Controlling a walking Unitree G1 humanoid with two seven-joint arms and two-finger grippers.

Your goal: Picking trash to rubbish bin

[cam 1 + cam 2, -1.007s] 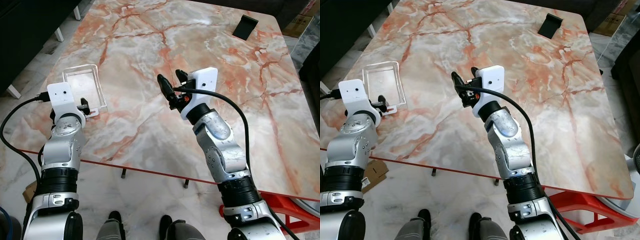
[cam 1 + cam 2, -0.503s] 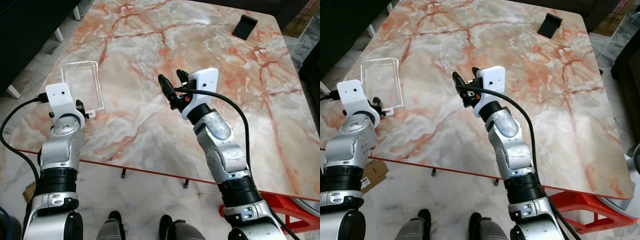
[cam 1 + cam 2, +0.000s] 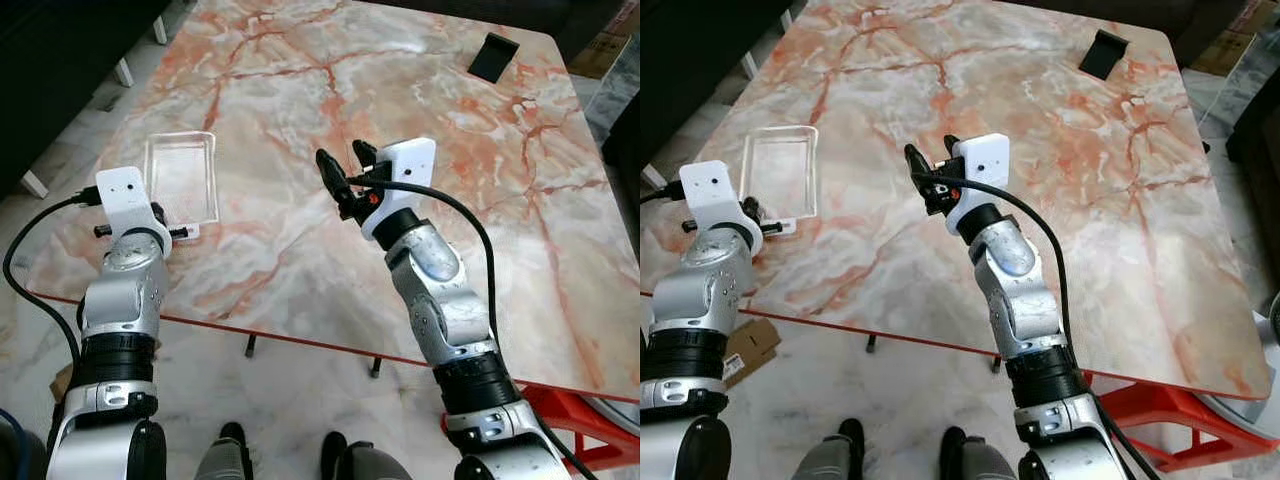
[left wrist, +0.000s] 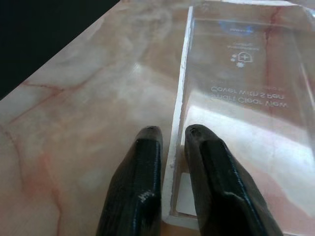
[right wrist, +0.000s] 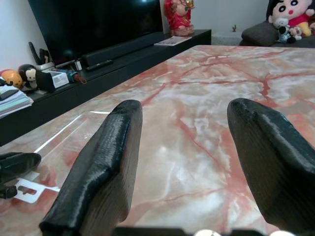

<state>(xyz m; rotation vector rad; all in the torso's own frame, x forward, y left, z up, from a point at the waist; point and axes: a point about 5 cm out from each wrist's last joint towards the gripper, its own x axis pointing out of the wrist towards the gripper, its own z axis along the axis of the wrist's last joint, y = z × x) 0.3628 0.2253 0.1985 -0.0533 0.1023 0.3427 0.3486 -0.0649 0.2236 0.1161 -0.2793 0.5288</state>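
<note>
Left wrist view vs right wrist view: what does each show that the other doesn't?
Left wrist view alone: the left claw nipping the white rim of the clear plastic package, one finger on each side, and mirrored print on its clear face. Right wrist view alone: the right claw open above bare tabletop, a dark TV stand with small figurines, and a plush toy at the back. Both share the marble table and the package, seen low and flat in the right wrist view.
</note>
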